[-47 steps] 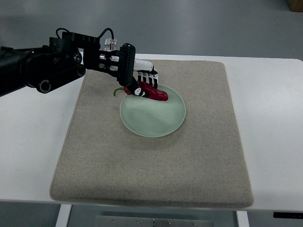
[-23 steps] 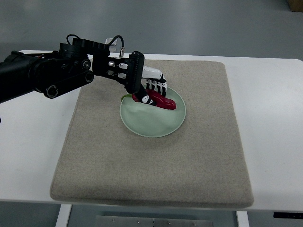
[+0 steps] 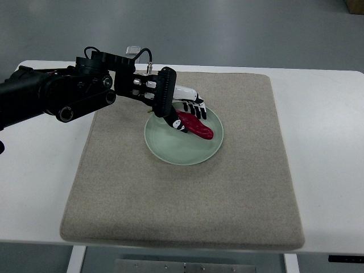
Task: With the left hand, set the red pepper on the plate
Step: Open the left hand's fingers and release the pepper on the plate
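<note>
Letting go of the red pepper (image 3: 196,125), the left hand (image 3: 185,111) is reaching in from the table's (image 3: 330,142) left edge and hanging over the far part of the plate (image 3: 182,149). Its fingers (image 3: 194,107) are opening around the stem end of the pepper, so the hand is releasing it rather than clenched on it. From the fingers the pepper's red body is angling down toward the plate's right rim. Its tip is lying over the pale green surface, well inside the rim. Whether the tip is already touching the dish or hanging just above it is not clear from this steep view.

Beneath everything, the plate is sitting on the grey mat (image 3: 239,205), toward the mat's far part, and the mat is covering most of the white table. Letting go of the pepper at its stem end is probably leaving the long body free to settle flat. Keeping it inside the rim should be preventing it from rolling off onto the mat.

By this judgement the carrying is over, and what is left is drawing the hand away. No right hand is showing anywhere in the view.
</note>
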Controlling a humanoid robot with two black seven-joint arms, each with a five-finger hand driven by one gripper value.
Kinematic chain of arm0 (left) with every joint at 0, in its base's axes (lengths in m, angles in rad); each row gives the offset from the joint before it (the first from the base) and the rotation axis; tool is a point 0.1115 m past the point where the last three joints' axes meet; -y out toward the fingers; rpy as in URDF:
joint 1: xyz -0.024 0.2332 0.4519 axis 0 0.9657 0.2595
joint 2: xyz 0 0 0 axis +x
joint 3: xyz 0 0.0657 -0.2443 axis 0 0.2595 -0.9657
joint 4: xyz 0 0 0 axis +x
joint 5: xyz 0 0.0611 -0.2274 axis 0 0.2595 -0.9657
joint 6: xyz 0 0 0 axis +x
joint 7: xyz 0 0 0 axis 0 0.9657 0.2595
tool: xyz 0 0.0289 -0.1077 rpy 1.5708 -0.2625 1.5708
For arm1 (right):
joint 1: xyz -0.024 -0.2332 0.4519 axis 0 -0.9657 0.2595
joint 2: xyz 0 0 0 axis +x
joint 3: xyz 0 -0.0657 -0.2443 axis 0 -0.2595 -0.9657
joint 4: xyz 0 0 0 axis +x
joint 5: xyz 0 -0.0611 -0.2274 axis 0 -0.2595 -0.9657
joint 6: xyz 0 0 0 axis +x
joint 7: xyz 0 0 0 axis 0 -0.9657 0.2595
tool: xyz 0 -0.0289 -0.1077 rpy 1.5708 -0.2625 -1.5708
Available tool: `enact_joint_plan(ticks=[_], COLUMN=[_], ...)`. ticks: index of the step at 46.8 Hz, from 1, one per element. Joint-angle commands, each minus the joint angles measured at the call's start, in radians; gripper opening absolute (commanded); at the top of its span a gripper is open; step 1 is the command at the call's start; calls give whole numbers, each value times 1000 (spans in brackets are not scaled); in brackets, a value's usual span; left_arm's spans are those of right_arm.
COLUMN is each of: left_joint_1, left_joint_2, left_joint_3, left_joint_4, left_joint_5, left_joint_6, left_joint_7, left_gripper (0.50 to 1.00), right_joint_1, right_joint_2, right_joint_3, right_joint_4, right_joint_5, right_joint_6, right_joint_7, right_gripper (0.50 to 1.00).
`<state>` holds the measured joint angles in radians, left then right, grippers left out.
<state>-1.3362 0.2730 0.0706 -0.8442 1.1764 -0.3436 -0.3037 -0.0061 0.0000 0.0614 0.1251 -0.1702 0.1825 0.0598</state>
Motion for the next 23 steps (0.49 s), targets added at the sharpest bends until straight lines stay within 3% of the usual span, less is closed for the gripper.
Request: enact_joint_plan(ticks=[1,13,18,23], left_joint_1=[0,-6,-8,-5], left_joint_2=[0,0,0,0], left_joint_3=[0,-6,-14,-14], left_joint_4=[1,14,57,112], left_joint_5=[0,-4,-4,-17], left_joint_6=[2,23,78,161], left_joint_7=[0,0,1,1], left_gripper=[769,776,778,846], right_joint_1=[0,0,0,0], right_joint_2=[0,0,0,0], right_joint_3=[0,0,0,0], right_joint_4=[-1,-1,-1,1], right_joint_5=[0,0,0,0], right_joint_6=[0,0,0,0], right_joint_7=[0,-2,0,0], right_gripper=[932,932,932,932])
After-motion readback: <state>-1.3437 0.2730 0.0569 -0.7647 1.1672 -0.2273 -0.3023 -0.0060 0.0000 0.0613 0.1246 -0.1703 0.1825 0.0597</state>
